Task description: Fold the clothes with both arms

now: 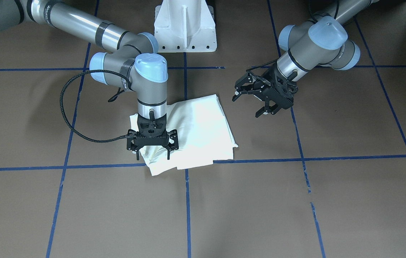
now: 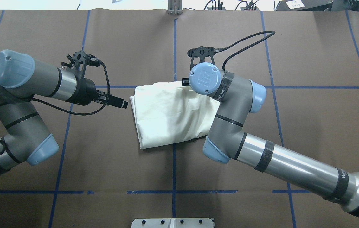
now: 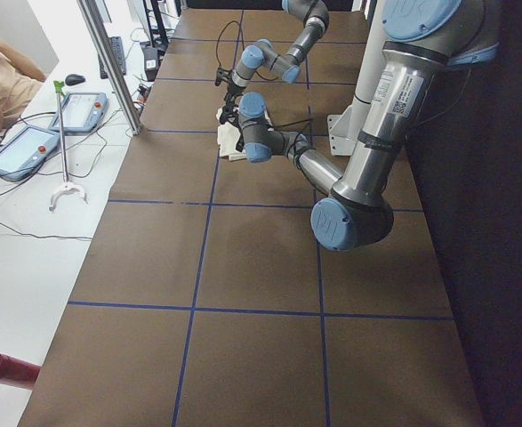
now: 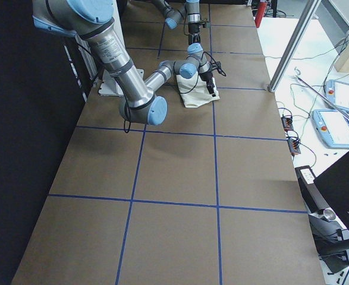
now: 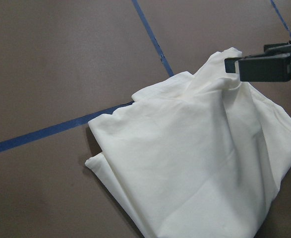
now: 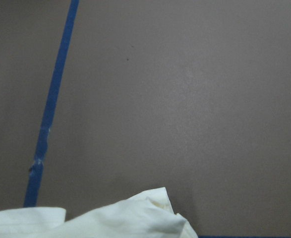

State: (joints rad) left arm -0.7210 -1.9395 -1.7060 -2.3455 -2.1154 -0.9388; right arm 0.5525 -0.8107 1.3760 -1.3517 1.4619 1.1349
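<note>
Seemingly late fold: shirt (image 1: pixel 199 129) on counter (image 1: pixel 296 200).
Spread right gripper (image 1: pixel 153 157) straddles its edge, should draw away; left gripper (image 1: pixel 248 106) open, empty.

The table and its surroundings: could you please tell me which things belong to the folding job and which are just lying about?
Job in hand:
T-shirt
right hand, down on the shirt
left hand, open beside it

Lying about:
control pendant
second pendant
grabber stick
red cylinder

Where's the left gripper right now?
In the front-facing view the left gripper hangs open on the right side, just right of the shirt's far corner and clear of the cloth.
</note>
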